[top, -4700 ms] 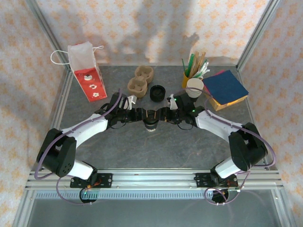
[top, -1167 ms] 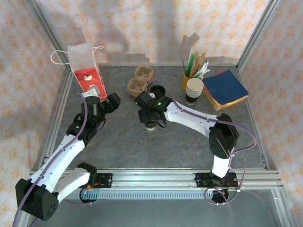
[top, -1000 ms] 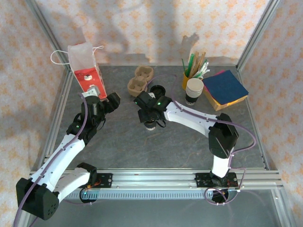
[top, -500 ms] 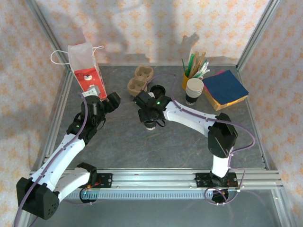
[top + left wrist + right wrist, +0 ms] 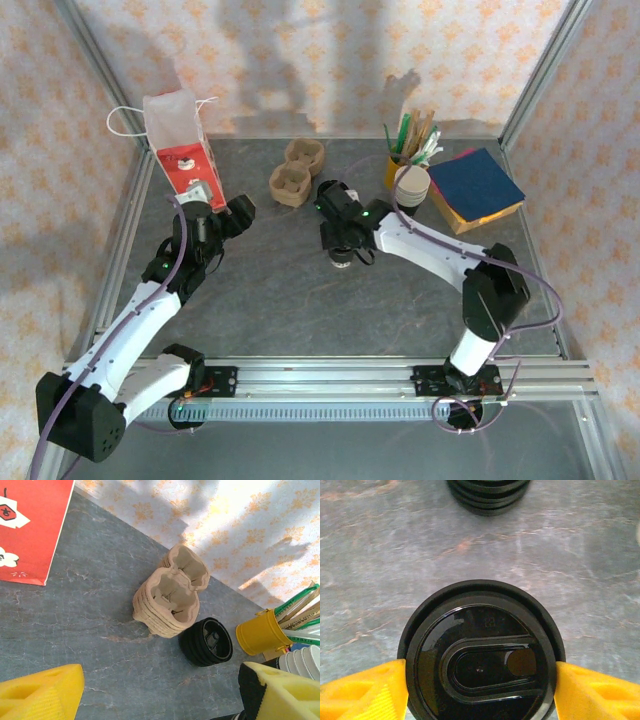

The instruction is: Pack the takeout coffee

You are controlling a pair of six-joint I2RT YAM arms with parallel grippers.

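The takeout coffee [image 5: 480, 655], a small black cup under a round black lid, is held just above the grey table near the middle [image 5: 342, 263]. My right gripper [image 5: 480, 680] is shut on it, with one yellow finger pressed against each side of the lid; it reaches in from the right [image 5: 340, 243]. The red bag [image 5: 185, 150] stands upright at the back left, its red side showing in the left wrist view [image 5: 30, 525]. My left gripper [image 5: 236, 213] hovers just right of the bag, open, with bare table between its yellow fingers [image 5: 40, 692].
A stack of brown pulp carriers [image 5: 170, 597] lies at the back centre, with a stack of black lids [image 5: 206, 642] beside it. At the back right are a yellow holder of stirrers [image 5: 405, 150], lidless white-rimmed cups [image 5: 410, 185] and blue napkins [image 5: 475, 188].
My right gripper has carried the takeout coffee a short way to the right across the table. The left arm has moved up and to the left and opened wider.
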